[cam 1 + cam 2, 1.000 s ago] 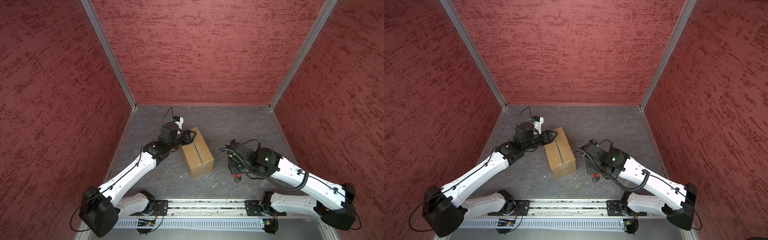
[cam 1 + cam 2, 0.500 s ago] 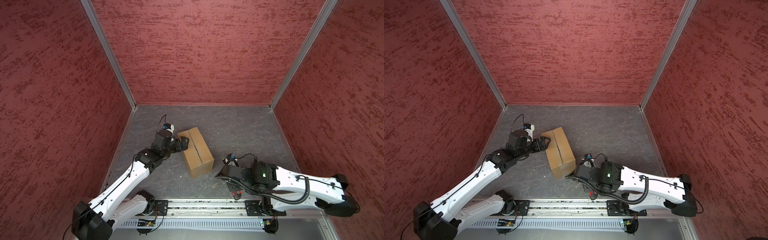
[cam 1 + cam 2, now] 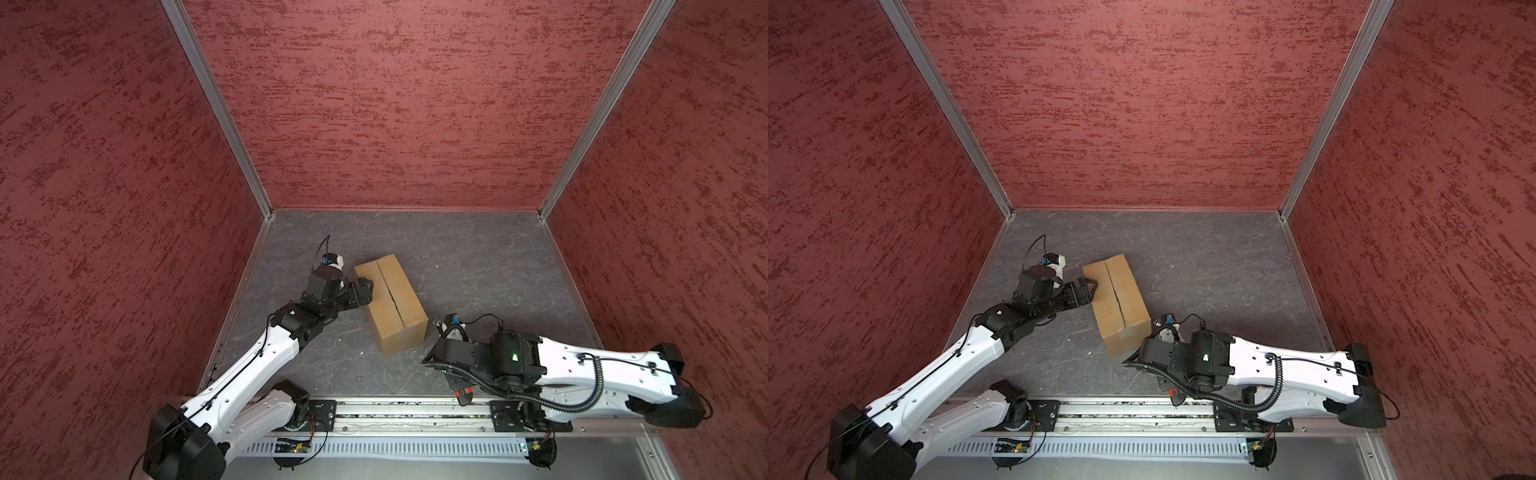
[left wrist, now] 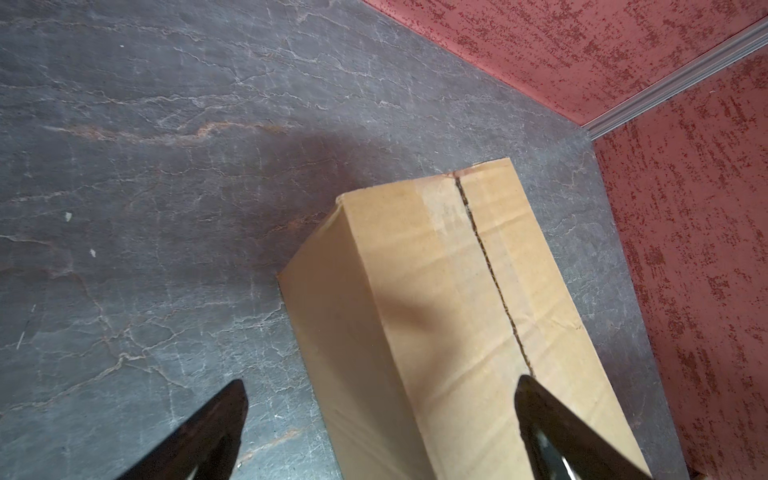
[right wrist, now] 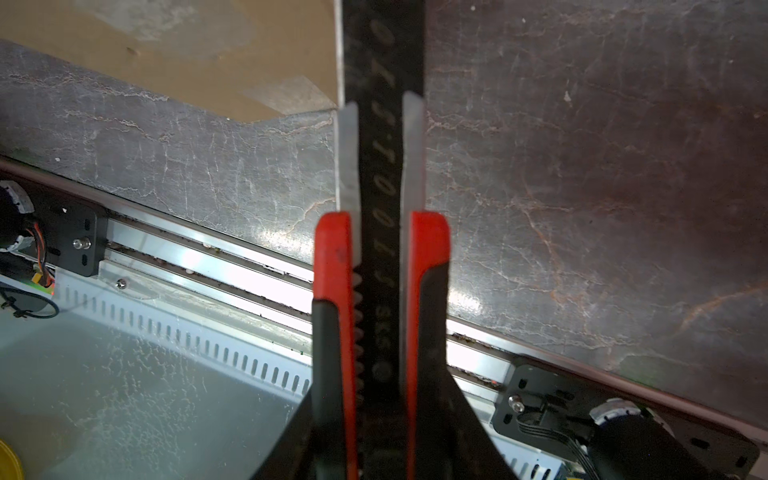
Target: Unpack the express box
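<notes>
Now that left hand [image 3: 366,291] has sprung from half-closed to wide, I judge express box [image 3: 390,303] released. It sits on tabletop [image 3: 478,257], left of centre, flaps shut. Right arm dropped back toward rail [image 3: 415,409]; right hand [image 5: 374,299] clamps utility knife [image 5: 380,187]. Cutting looks finished, flaps next.

Left wrist view shows ragged slit along seam [image 4: 490,270], one finger [image 4: 552,424] over box top. Top views too coarse for that. Only right wrist view shows knife grip plainly.

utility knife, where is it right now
The utility knife is clamped in the right gripper. In both top views it sits on the right, low by the front rail, nearer the camera than the express box.
</notes>
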You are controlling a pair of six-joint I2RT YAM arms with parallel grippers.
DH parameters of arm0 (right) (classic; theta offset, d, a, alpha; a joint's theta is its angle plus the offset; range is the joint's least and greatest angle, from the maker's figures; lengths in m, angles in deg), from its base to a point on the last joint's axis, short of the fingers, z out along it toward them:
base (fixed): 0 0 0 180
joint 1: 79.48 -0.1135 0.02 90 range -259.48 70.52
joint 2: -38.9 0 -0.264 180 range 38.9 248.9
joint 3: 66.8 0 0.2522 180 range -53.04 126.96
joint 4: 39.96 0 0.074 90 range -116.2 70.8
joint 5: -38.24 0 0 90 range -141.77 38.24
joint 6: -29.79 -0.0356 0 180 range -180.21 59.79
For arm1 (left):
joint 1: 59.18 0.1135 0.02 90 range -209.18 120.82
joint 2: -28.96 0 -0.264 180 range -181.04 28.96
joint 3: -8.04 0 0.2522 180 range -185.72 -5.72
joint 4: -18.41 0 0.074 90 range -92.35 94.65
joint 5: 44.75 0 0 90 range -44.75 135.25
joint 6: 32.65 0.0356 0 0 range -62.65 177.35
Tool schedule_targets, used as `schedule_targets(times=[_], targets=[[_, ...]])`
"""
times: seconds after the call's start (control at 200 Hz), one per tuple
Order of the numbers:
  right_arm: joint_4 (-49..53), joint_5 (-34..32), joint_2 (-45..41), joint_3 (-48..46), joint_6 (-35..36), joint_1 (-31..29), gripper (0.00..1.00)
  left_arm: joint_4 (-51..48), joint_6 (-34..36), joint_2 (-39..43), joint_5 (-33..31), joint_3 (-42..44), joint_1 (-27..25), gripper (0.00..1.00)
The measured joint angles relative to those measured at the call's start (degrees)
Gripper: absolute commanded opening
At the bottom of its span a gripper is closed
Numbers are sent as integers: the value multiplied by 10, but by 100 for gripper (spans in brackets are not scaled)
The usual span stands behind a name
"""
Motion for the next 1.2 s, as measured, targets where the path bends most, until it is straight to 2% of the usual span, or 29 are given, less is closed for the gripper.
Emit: schedule_targets(times=[0.296, 1.202], targets=[[-28, 14, 32, 0, 3, 0, 6, 21, -8, 12, 16, 15, 0, 100], [-50, 14, 50, 0, 10, 3, 6, 57, -21, 16, 45, 38, -3, 100]])
